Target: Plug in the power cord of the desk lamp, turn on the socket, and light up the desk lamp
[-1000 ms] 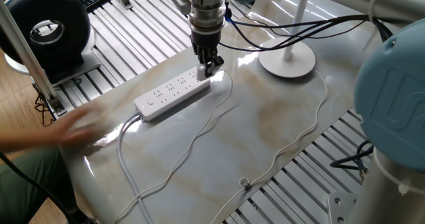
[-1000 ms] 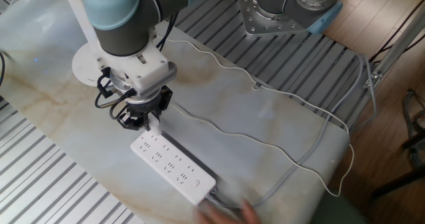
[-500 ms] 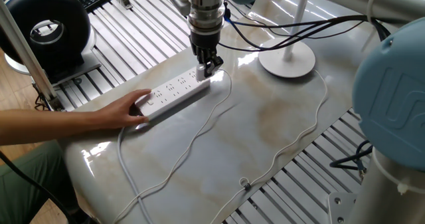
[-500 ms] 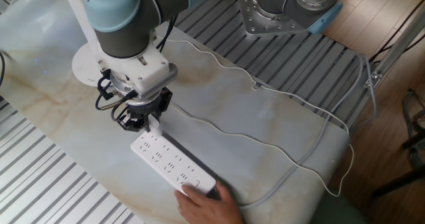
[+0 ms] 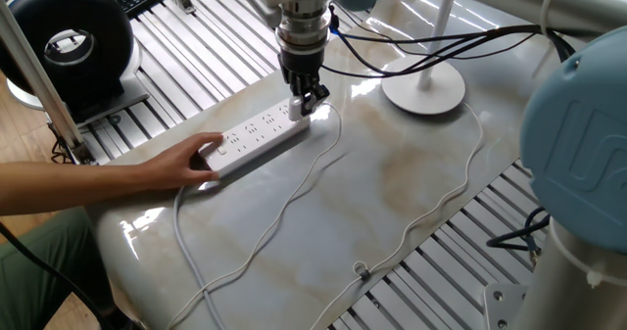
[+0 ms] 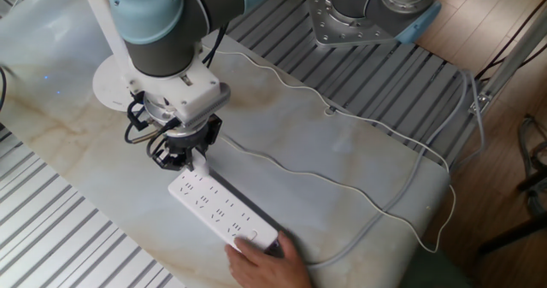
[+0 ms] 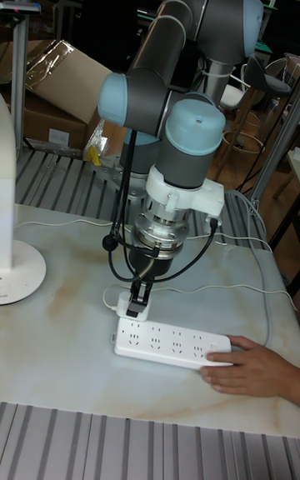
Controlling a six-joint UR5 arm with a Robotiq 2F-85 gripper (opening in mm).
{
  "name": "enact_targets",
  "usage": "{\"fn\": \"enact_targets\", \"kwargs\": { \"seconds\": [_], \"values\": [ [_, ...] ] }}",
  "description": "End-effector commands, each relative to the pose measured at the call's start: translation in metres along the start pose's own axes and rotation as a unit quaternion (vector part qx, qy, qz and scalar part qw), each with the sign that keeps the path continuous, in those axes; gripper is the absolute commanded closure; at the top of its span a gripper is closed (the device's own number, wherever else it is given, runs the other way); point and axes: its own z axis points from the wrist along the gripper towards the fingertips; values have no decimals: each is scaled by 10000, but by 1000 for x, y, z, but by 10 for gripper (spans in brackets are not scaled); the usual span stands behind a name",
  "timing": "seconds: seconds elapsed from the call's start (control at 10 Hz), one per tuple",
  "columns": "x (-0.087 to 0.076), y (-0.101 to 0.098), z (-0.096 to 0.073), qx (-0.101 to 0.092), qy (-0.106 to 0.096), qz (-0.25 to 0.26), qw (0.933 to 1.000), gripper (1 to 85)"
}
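The socket is a long white strip lying flat on the marble table. My gripper points straight down over the strip's lamp-side end, shut on the small white plug of the power cord. The plug sits at the strip's end outlet; how deep it sits I cannot tell. The cord trails loosely across the table. The desk lamp stands behind, unlit as far as its base shows; its head is out of view.
A person's hand presses on the strip's button end. A black round fan stands off the table's far left. The strip's thicker cable runs toward the table's near edge. Slatted metal surrounds the tabletop.
A person's hand came in from the side and settled on the strip's button end. My gripper stayed over the other end with the plug.
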Motion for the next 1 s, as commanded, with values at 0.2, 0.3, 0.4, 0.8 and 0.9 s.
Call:
{"fn": "enact_targets", "kwargs": {
  "seconds": [0.2,0.3,0.4,0.8,0.9],
  "values": [
    [-1,3,-5,-32,-12,6,10000,847],
    [1,3,-11,-57,37,-18,10000,847],
    [0,3,-13,-80,40,-2,10000,847],
    [-9,-5,-5,-40,-73,22,10000,847],
    [-9,-6,-5,-24,-75,-9,10000,847]
  ]
}}
